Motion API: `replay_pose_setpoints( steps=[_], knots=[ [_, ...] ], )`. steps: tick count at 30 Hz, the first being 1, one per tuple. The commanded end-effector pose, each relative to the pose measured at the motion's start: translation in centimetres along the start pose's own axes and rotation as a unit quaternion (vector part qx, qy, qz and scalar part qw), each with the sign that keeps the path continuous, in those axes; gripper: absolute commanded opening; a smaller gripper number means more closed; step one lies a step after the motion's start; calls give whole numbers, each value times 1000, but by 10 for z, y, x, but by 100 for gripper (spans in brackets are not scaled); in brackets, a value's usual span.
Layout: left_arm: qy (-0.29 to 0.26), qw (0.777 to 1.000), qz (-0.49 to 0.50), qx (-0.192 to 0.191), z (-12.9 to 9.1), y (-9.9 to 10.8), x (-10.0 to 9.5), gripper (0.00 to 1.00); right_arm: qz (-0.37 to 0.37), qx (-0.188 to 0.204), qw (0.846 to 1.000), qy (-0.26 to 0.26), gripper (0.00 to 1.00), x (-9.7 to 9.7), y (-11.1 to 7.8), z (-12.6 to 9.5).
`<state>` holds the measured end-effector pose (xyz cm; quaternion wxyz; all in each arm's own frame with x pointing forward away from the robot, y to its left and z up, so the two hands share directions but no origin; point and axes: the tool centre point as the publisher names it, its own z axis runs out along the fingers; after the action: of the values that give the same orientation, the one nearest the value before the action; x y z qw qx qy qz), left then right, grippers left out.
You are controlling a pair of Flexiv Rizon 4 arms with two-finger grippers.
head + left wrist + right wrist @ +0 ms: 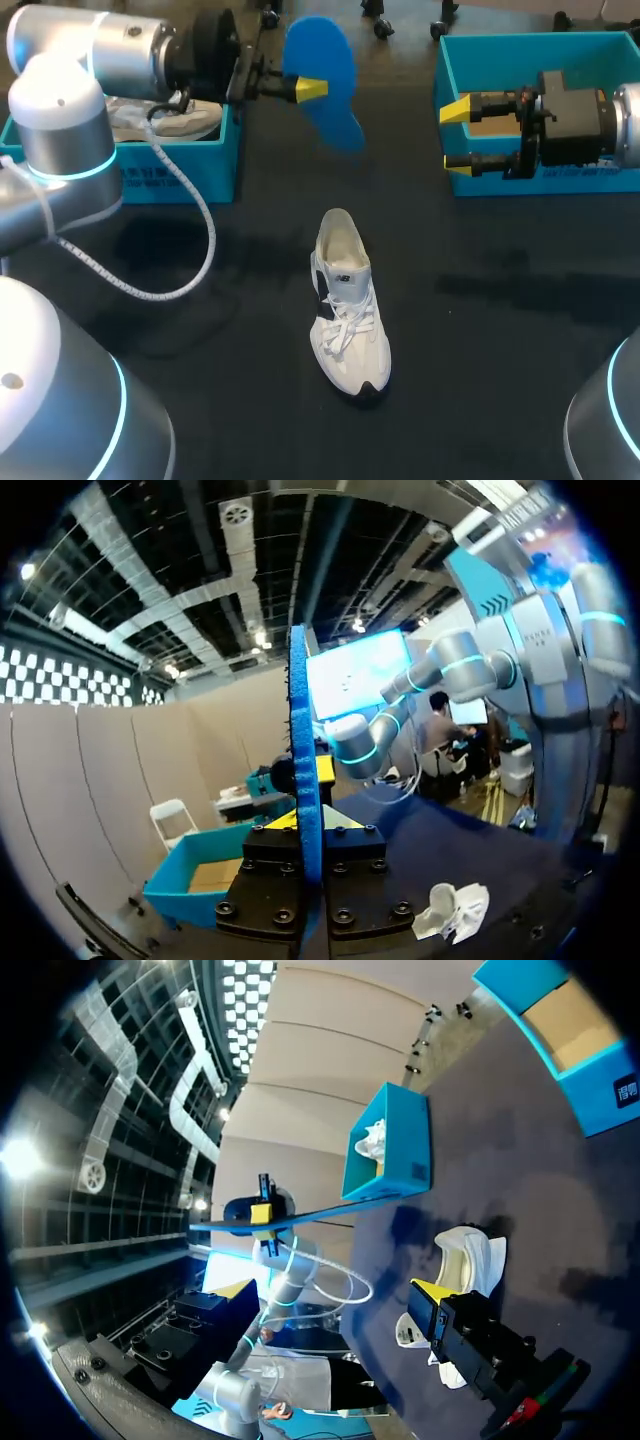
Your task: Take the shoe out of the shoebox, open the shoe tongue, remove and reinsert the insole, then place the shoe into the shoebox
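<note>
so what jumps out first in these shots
First the blue insole, pinched in the left claw and held up in the air. Nearer the robot a white shoe sits in the middle of the black table, and the right claw hangs open before a blue shoebox.

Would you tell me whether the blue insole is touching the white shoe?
Apart: the head view shows bare table between the insole and the shoe.
</note>
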<state>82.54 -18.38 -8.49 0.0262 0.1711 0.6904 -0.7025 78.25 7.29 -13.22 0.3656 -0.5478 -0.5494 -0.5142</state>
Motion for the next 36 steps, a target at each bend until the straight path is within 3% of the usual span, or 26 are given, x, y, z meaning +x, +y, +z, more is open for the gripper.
replay_pose_setpoints(
  steps=[1, 3, 7, 13, 15, 17, 36],
  knots=[
    [-8, 941, 337, -18, -5, 6, 8, 0, 0, -1, 1000, -2, 100, 0, 0, 1],
    [-19, 927, 373, -43, -6, 11, 8, 0, 0, -1, 1000, -2, 100, 0, 0, 1],
    [-27, 895, 442, -59, -7, 11, 8, 0, 0, -1, 1000, -2, 100, 0, 0, 1],
    [-15, 798, 596, -88, -11, 10, 7, 0, 0, -1, 1000, -2, 100, 0, 0, 1],
    [-21, 774, 621, -123, -13, 12, 4, 0, 0, -1, 1000, -2, 100, 0, 0, 1],
    [-36, 766, 626, -144, -14, 14, 4, 0, 0, -1, 1000, -2, 100, 0, 0, 1],
    [-36, 766, 626, -144, -14, 14, 4, 0, 0, -1, 1000, -2, 100, 0, 0, 1]
  ],
)
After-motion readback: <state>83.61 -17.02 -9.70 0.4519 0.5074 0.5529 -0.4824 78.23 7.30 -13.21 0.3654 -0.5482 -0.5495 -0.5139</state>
